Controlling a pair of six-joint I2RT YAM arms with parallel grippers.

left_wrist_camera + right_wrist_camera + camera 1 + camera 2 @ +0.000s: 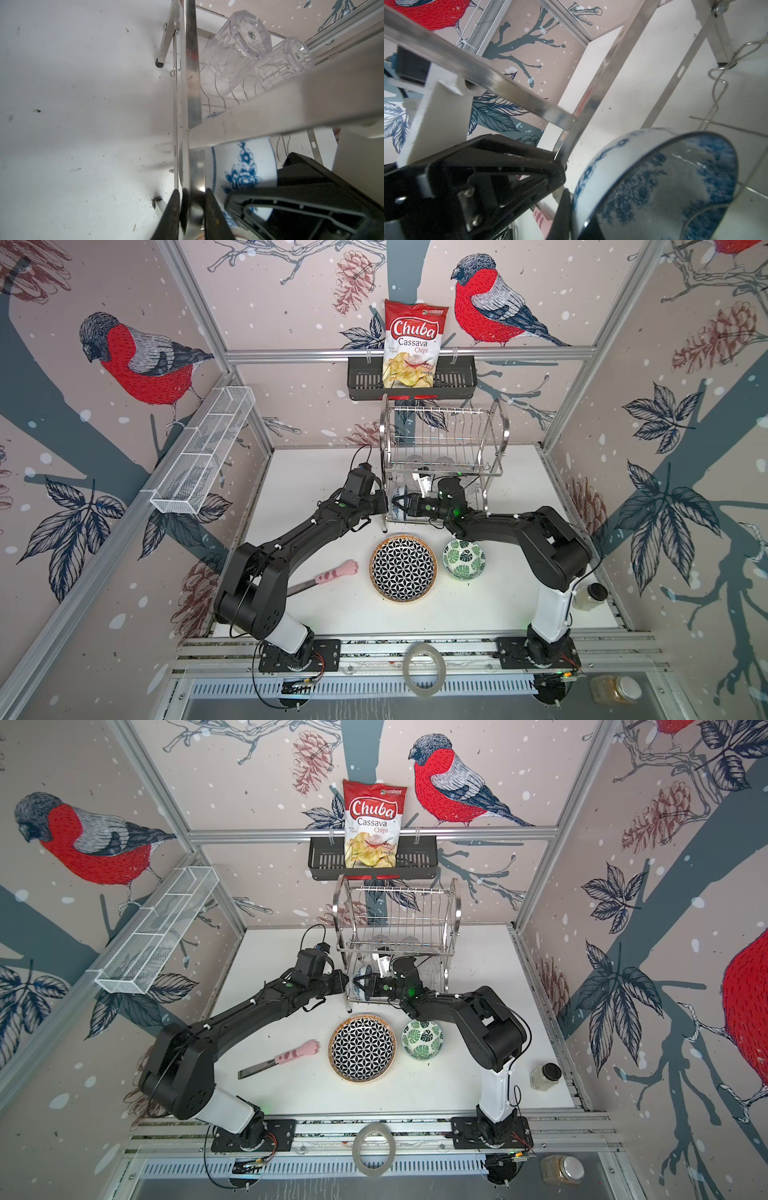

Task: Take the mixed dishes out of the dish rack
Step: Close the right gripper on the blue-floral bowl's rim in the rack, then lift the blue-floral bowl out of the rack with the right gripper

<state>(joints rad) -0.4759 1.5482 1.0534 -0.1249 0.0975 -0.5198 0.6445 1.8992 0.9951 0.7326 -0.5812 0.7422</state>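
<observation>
Two grippers are working the left end of the dish rack (440, 470) right now. The left gripper (192, 209) has a finger on either side of the rack's steel upright (193, 83), and they are pressed onto it, clamping the frame.

The right gripper (395, 504) reaches in along the lower tier, its jaws squeezed together on the wall of the blue-floral bowl (654, 187). In the right wrist view, one black finger (561, 207) lies flat against the bowl's outer side. The bowl stands on edge on the lower shelf, right beside that same upright.

Farther back on that tier, a clear glass (230, 56) and a second glass (284, 62) sit mouth-down on the wires, side by side.

Out on the white table (332, 614) in front of the rack, the geometric plate (403, 568) lies face up. The green-leaf bowl (463, 559) sits upright just beside it.
</observation>
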